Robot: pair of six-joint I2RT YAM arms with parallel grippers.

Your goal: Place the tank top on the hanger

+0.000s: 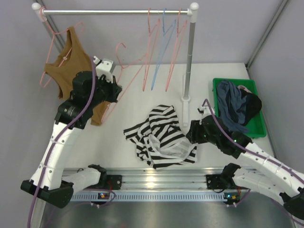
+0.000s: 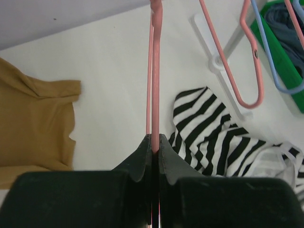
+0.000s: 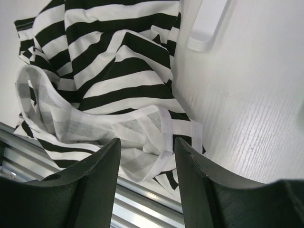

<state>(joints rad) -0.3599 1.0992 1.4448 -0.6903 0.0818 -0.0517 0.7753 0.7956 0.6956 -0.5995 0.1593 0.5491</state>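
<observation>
At near edge of counter (image 1: 142, 97) | right jaws open above black-and-white striped tank top (image 1: 161, 137) | left jaws clamping thin pink wire hanger (image 2: 155, 71) | pinch white trim (image 3: 183, 127) only

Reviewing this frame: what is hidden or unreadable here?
1. Left wrist view: the hanger runs off the top edge, and the left gripper covers its lower part.
2. Right wrist view: the tank top is cut by the top edge; whether the right gripper touches it is unclear.
3. Top view: garments heaped in the green bin cannot be counted.
</observation>
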